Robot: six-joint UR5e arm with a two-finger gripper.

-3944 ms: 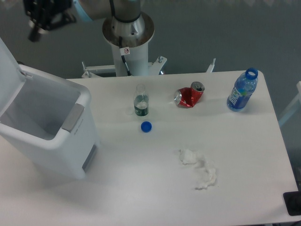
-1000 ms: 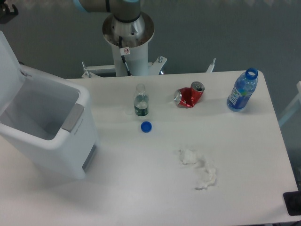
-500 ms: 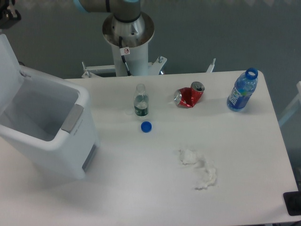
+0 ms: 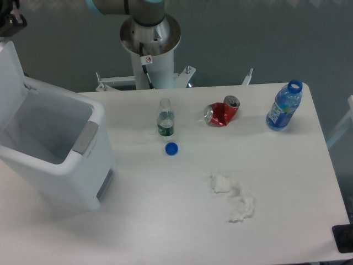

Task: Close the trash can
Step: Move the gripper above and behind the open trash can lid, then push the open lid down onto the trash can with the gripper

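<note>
The trash can is a big white bin at the table's left side, with a grey latch tab on its front rim. Its white lid stands raised at the far left edge, and the inside looks bare. My gripper shows only as a dark shape in the top left corner, just above the lid's upper edge. Its fingers are cut off by the frame, so their state is hidden.
A small glass bottle stands mid-table with a blue cap lying in front of it. A crushed red can lies to the right, a blue plastic bottle stands far right, and crumpled tissue lies nearer. The robot base rises behind.
The gripper has swung left out to the top left corner and edged slightly lower toward the lid's top. The lid now stands a little more upright than before.
</note>
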